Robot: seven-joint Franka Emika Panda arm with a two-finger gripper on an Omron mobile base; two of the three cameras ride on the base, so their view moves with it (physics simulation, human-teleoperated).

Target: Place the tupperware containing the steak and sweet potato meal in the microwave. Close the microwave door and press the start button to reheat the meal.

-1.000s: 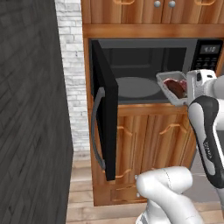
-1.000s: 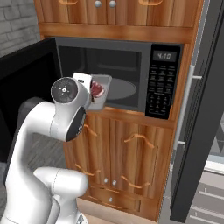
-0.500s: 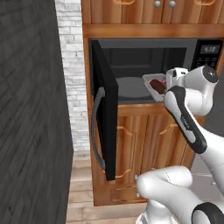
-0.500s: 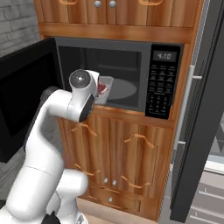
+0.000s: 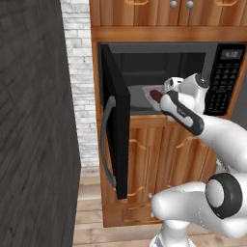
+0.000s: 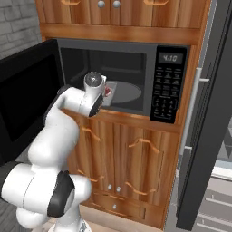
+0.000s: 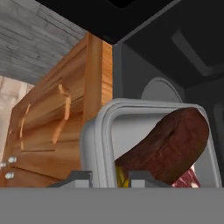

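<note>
The hand is gripping the near rim of the tupperware, its fingers clamped together on it, and is holding the tub at the front edge of the microwave opening, above the grey turntable. The steak and sweet potato meal is lying inside the tub, and the microwave door is standing wide open at the left.

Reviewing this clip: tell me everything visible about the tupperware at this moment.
The tupperware is a shallow pale grey tub with rounded corners and a thick rim, plastic by its look, and no lid. It holds a dark red-brown sweet potato with a bit of yellow beneath. The gripper is shut on its near rim, holding it at the mouth of the open microwave, in front of the round grey turntable.
</note>
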